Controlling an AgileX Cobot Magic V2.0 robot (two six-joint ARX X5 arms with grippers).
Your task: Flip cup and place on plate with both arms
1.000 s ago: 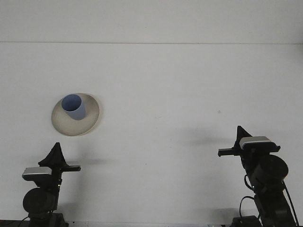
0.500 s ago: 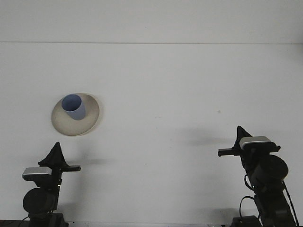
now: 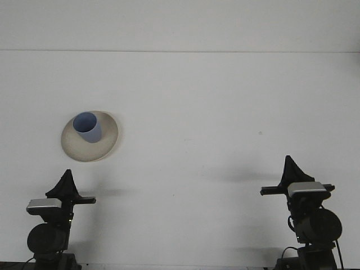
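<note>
Front view only. Both arm bases are cut off by the bottom edge, and each claw is seen from behind, as a dark pointed silhouette above its wrist camera housing. Finger spacing is not visible on either, so I cannot tell how far they are open.

Left gripper (image 3: 67, 181): at about 7 o'clock in the frame, over bare table (image 3: 214, 101), holding nothing visible and touching nothing. Well apart from the plate.

Right gripper (image 3: 292, 171): at about 5 o'clock, also over bare table, with nothing in it that I can see.

Blue cup (image 3: 88, 127): stands upright, mouth up, on the cream plate (image 3: 107, 143), toward the plate's 11 o'clock side. The plate sits left of centre, roughly 9 o'clock in the frame, up-table from the left gripper.

Versus 0.5 s ago: the right arm has shifted slightly rightward and toward the near edge. Left arm, cup and plate are unchanged.
</note>
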